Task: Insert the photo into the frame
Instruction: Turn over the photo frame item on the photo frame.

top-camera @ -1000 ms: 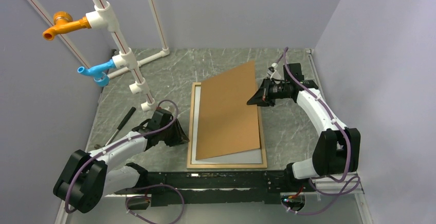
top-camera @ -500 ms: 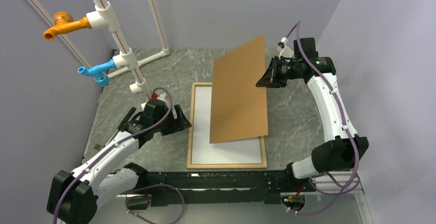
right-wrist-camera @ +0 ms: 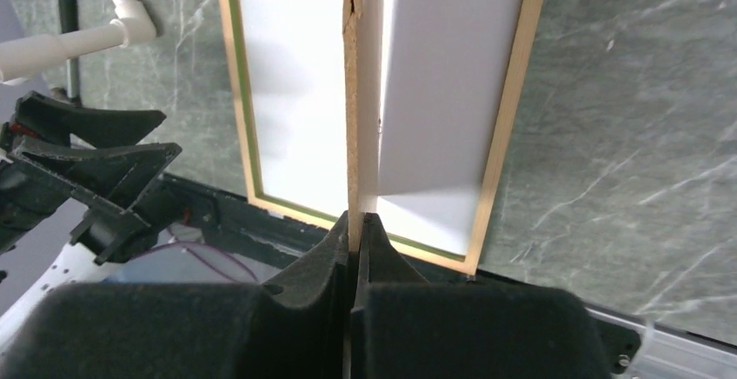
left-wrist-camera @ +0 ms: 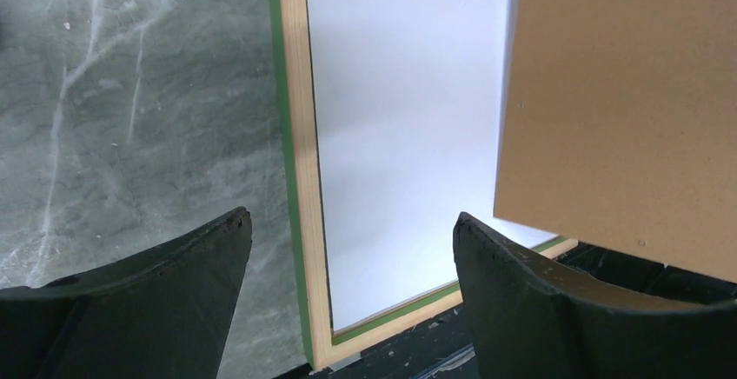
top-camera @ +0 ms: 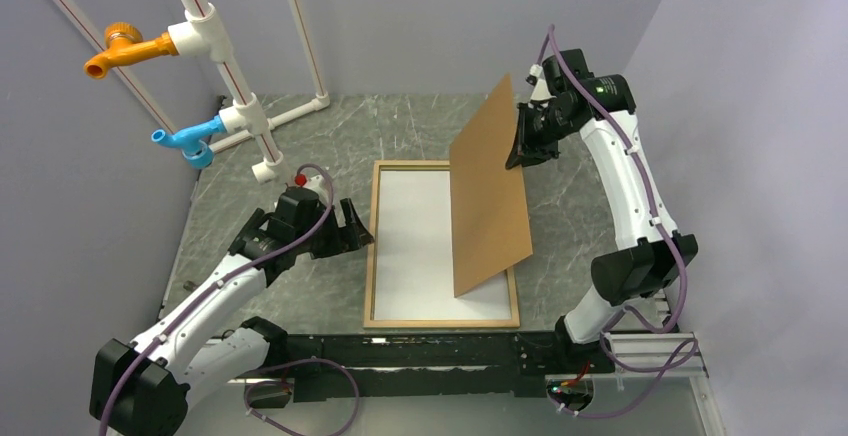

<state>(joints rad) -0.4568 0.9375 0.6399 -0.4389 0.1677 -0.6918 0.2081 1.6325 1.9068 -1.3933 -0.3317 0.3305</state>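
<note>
Backing board (top-camera: 490, 191): plain brown, centre-right of the top view. It stands steeply on edge, with the lowest corner near bottom centre and the highest corner toward upper right. The right wrist view shows it edge-on, the thin edge slightly ragged near the top.
Table (top-camera: 400, 126): grey-green marbled top.
White pipe rack (top-camera: 235, 81): upper left, slanted uprights. It carries an orange tap (top-camera: 125, 48) above a blue tap (top-camera: 185, 141).
Walls (top-camera: 450, 16): pale lilac-grey.

In frame (top-camera: 372, 246), seemingly, photo (top-camera: 415, 236); backing board (top-camera: 490, 196) aslant above right side.
</note>
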